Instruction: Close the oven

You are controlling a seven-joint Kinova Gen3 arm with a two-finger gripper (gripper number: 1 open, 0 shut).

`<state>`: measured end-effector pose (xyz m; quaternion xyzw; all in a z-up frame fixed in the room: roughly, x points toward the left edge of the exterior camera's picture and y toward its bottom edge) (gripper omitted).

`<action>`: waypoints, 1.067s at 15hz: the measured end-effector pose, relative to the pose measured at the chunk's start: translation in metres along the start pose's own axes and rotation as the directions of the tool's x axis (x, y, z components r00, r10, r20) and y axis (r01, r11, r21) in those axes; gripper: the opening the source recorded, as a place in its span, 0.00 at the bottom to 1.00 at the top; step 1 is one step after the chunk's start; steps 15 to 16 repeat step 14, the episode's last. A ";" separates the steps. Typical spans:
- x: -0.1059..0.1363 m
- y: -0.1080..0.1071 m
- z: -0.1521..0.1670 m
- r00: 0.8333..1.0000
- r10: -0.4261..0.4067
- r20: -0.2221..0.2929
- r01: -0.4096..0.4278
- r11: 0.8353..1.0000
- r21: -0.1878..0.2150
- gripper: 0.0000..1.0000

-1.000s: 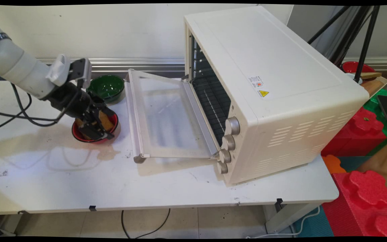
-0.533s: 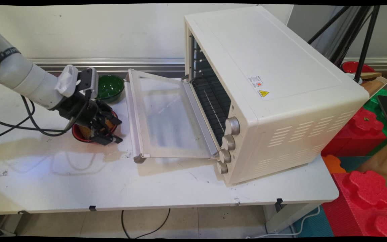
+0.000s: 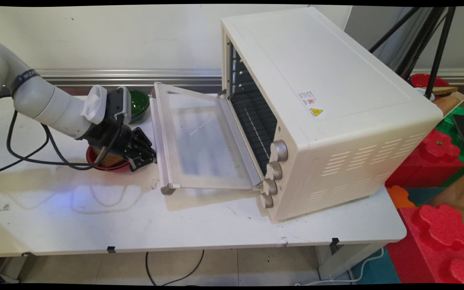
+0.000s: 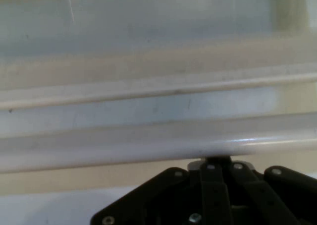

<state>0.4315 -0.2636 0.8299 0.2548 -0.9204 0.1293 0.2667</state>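
Note:
My black gripper (image 3: 147, 152) is low over the table, shut with nothing in it, its tips close to the bar handle (image 3: 158, 133) of the oven's folded-down glass door (image 3: 199, 137). In the hand view the gripper (image 4: 216, 161) has its fingers pressed together right at the pale handle bar (image 4: 148, 145), with the door's glass beyond it. Just behind the hand sits a red bowl (image 3: 113, 166), mostly hidden by the wrist, with something brown (image 3: 109, 160) in it. The cream toaster oven (image 3: 328, 80) stands open, its wire rack visible inside.
A green bowl (image 3: 140, 102) sits behind the wrist near the wall. Black cables (image 3: 34, 155) hang from the arm over the table's left part. Red foam blocks (image 3: 441, 233) and a tripod (image 3: 433, 44) stand to the right, off the table.
The hand has come down a little and swung right, from over the red bowl to the door's handle. The brown thing stays in the bowl.

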 end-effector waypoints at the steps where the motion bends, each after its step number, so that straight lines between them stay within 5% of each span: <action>1: 0.002 0.001 0.000 1.000 -0.003 -0.014 0.003 1.000 0.007 0.00; 5: 0.020 0.000 -0.016 0.997 0.014 -0.079 -0.011 0.999 0.037 0.00; 11: 0.093 -0.019 -0.054 0.970 0.117 -0.212 -0.102 0.991 0.083 0.00; 16: 0.120 -0.027 -0.060 0.964 0.123 -0.237 -0.107 0.991 0.078 0.00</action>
